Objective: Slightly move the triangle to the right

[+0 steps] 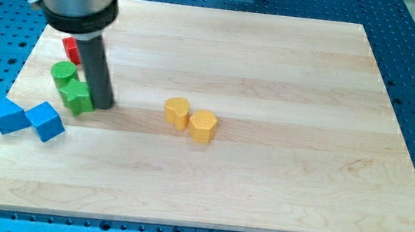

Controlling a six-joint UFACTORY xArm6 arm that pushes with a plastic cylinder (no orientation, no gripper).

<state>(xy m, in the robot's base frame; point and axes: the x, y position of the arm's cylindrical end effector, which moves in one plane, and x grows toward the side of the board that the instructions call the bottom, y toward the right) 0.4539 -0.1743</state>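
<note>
— Wood worktop logged first. Where did my tip sit?

— Near the view's left edge, at the lower end of the dark rod. It stood just right of the green star; whether they touched could not be settled.

— The triangle?

— Blue triangle lay at the far left, toward the view's bottom, well apart from my tip and down-left of it. Its right corner met the blue cube, or came very close.

— Other blocks?

— Green cylinder sat just above the star, touching it or nearly so. Red block lay above that, partly hidden behind the rod; shape not readable. Two yellow ones sat near mid-worktop, side by side and close: a rounded yellow block on the left, a yellow hexagon on the right, slightly lower.

— Fingers?

— Could not tell; only the rod showed, upright, with the star and the cube between it and the triangle.
</note>
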